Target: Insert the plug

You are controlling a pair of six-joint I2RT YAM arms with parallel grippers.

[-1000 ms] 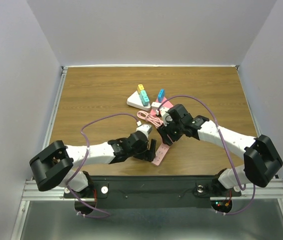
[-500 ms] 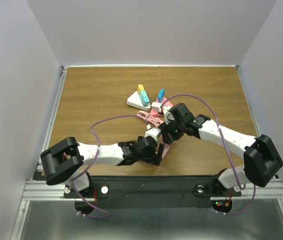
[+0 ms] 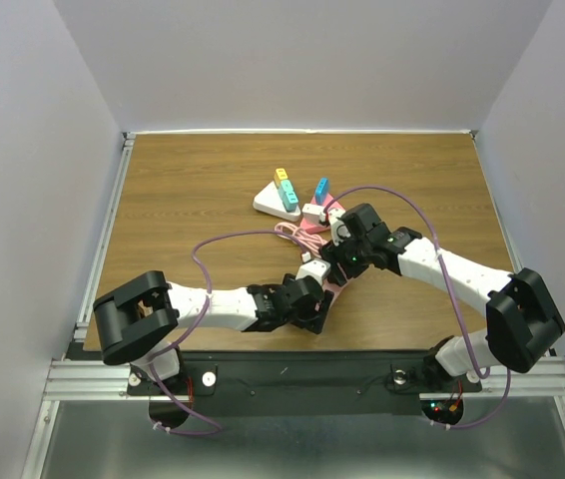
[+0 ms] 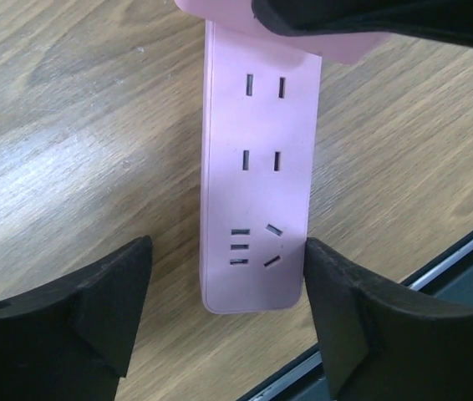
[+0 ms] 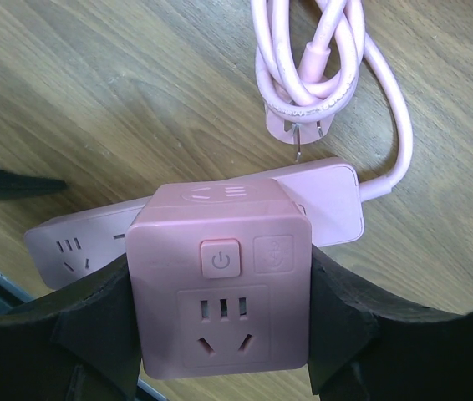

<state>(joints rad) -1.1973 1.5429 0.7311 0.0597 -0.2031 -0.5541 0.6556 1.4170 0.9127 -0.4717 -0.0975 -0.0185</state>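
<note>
Now, left gripper [image 4: 226, 266]: it is starting to close, low over the table [image 3: 183, 200], and it is holding nothing.
Left fingers [image 4: 94, 305]: they are straddling the near end of the pink power strip [image 4: 257, 167]. One finger is standing apart from the strip's edge, with bare wood showing between. The other is sitting right at the opposite edge, and I cannot tell if it is touching.
Right gripper [image 5: 220, 305]: it is gripping the pink cube plug [image 5: 220, 242] by two opposite sides, the black pads pressing flat against it.
Pink cube plug: it is hanging in the right gripper over the middle part of the pink power strip. Its face with a power button and a socket is pointing toward the wrist camera. Whether its underside is touching the strip, I cannot tell.
Pink power strip: it is lying flat on the wooden table near the front edge, with its sockets facing up.
Pink cable [image 5: 320, 67]: it is lying in a coiled bundle just beyond the strip and running into the strip's far end. Its pronged end is resting on the wood beside the strip.
White power strip [image 3: 275, 205]: it is lying farther back on the table, with a yellow and a teal plug standing on it.
</note>
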